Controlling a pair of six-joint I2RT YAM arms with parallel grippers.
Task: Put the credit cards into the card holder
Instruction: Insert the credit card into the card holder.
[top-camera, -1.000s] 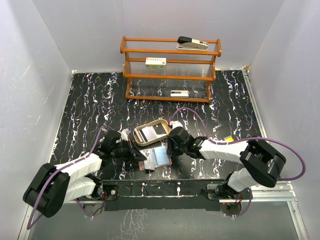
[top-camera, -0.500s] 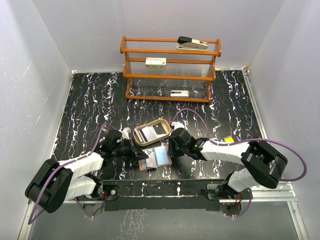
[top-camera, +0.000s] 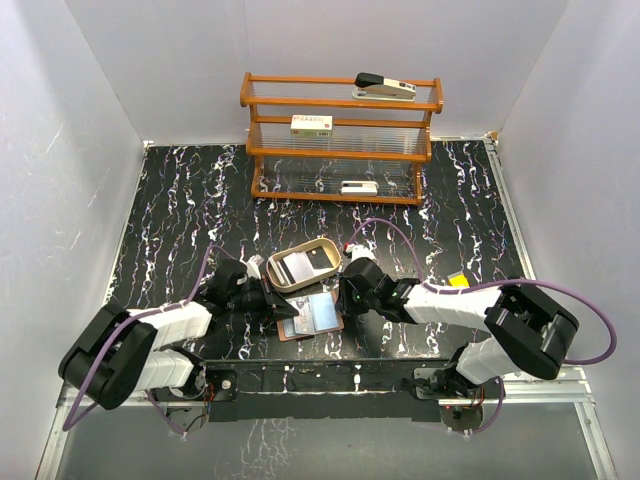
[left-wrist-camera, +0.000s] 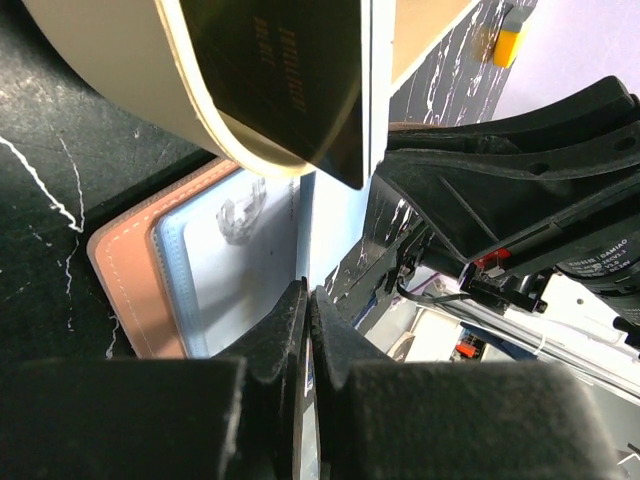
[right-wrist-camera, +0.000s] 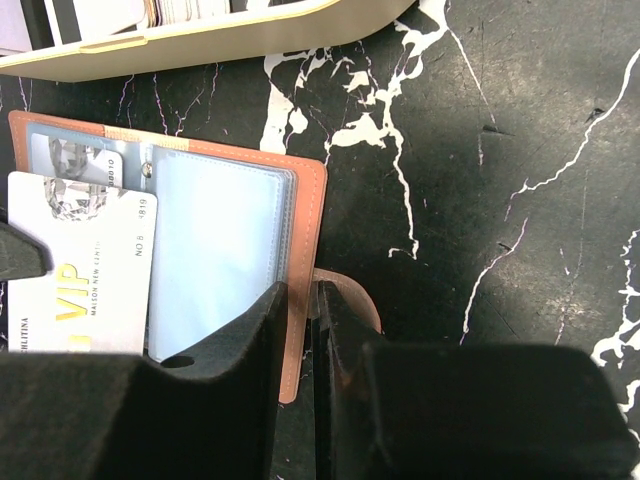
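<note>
Two grips show only up close. The right wrist view has the right gripper (right-wrist-camera: 300, 295) pinching the wallet (right-wrist-camera: 215, 250) at its 3 o'clock edge, with a white card (right-wrist-camera: 85, 270) over its 9 o'clock half. The left gripper (left-wrist-camera: 308, 295) nips that card edge-on. From above, the wallet lies at 6 o'clock of the tray (top-camera: 276, 270).

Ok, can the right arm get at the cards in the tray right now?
Probably not: the right hand is shut on the card holder's edge and must let go first, though the tray lies close by.
</note>
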